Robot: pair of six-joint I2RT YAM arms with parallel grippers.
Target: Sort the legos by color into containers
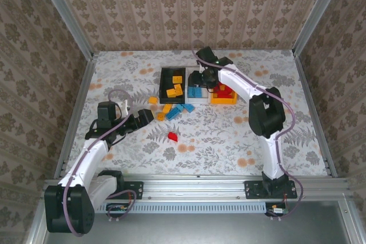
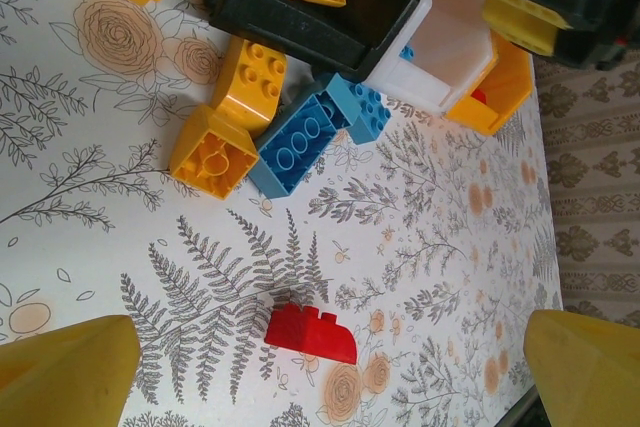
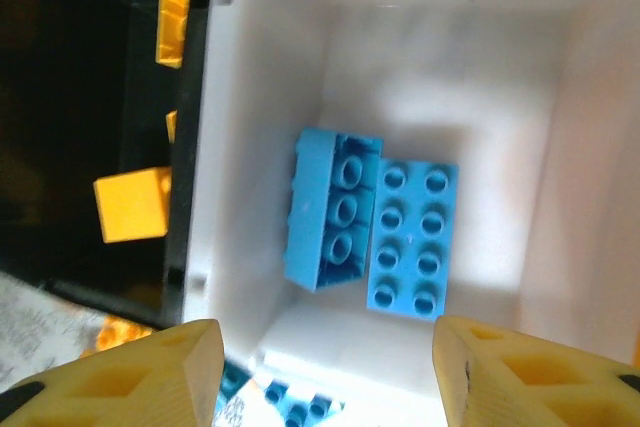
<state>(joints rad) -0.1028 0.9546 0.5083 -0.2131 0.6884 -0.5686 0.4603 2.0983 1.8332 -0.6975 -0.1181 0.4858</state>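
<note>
The right gripper [image 3: 322, 352] hangs over the white tray [image 3: 260, 67] with its fingers spread and nothing between them; two light blue legos [image 3: 412, 237] lie loose on the tray floor below, one on its side and touching the other. The risk here is in the lift-off — a finger dipping or swinging sideways could catch the tray wall or the neighbouring black tray [image 3: 90, 67] and shove the whole row, which stands packed tight with the orange-yellow tray [image 1: 224, 98]. The left gripper [image 2: 328, 372] is wide open above the table [image 2: 150, 247], with a red lego [image 2: 310, 332] lying on the table well away from its fingers; low and sloped on one side, it may tilt or squirt out if the fingers close off-centre. The loose blue and yellow bricks [image 2: 300, 142] huddle against the trays — reaching for one could nudge its neighbours.
</note>
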